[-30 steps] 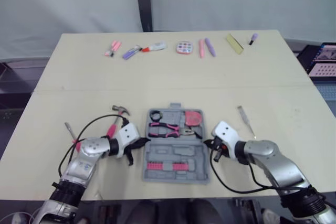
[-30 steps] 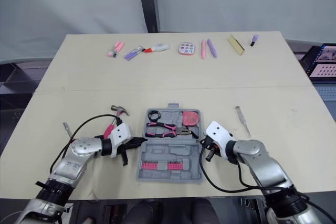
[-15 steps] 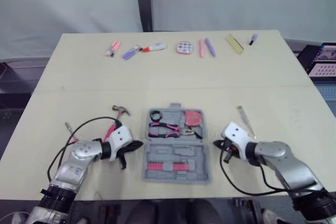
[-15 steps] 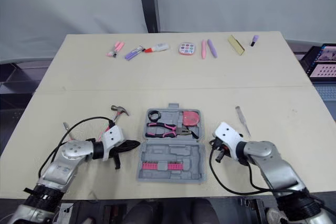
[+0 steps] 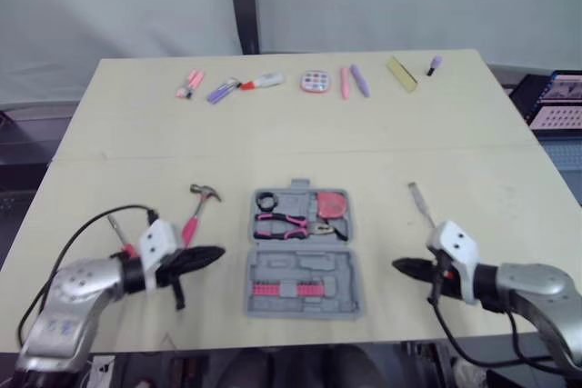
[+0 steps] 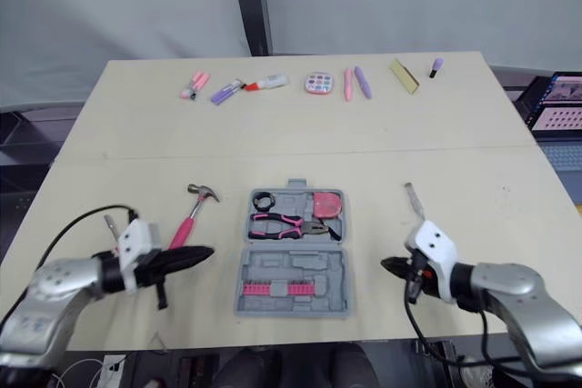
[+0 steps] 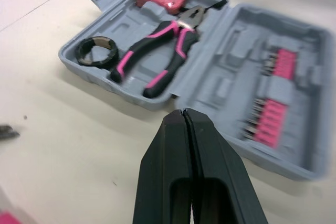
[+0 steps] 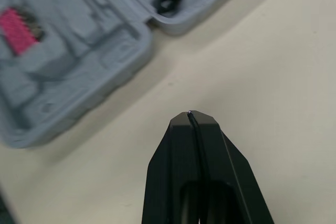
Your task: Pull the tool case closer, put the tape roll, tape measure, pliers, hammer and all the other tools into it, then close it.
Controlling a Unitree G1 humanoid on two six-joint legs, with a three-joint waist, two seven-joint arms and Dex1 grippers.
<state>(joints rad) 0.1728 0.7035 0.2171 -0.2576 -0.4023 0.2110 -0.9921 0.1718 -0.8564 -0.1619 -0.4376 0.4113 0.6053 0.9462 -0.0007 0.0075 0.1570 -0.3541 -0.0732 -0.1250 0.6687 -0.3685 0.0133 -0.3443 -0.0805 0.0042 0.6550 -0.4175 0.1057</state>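
The grey tool case (image 5: 305, 272) lies open near the table's front edge. In its far half sit a black tape roll (image 5: 267, 200), pink-handled pliers (image 5: 291, 223) and a red tape measure (image 5: 334, 203). Pink bits (image 5: 292, 289) sit in the near half. A pink-handled hammer (image 5: 197, 209) lies left of the case. A slim metal tool (image 5: 419, 202) rests to its right, and another small tool (image 5: 117, 228) lies far left. My left gripper (image 5: 215, 253) is shut and empty, left of the case. My right gripper (image 5: 398, 265) is shut and empty, right of it.
Along the table's far edge lies a row of small things: pink and purple markers (image 5: 209, 88), a round pink item (image 5: 315, 81), a yellow block (image 5: 401, 74). A screen (image 5: 555, 102) stands beyond the right edge.
Both grippers have drawn outward from the case's sides, the left one leftward and the right one rightward. The case and tools stay put.
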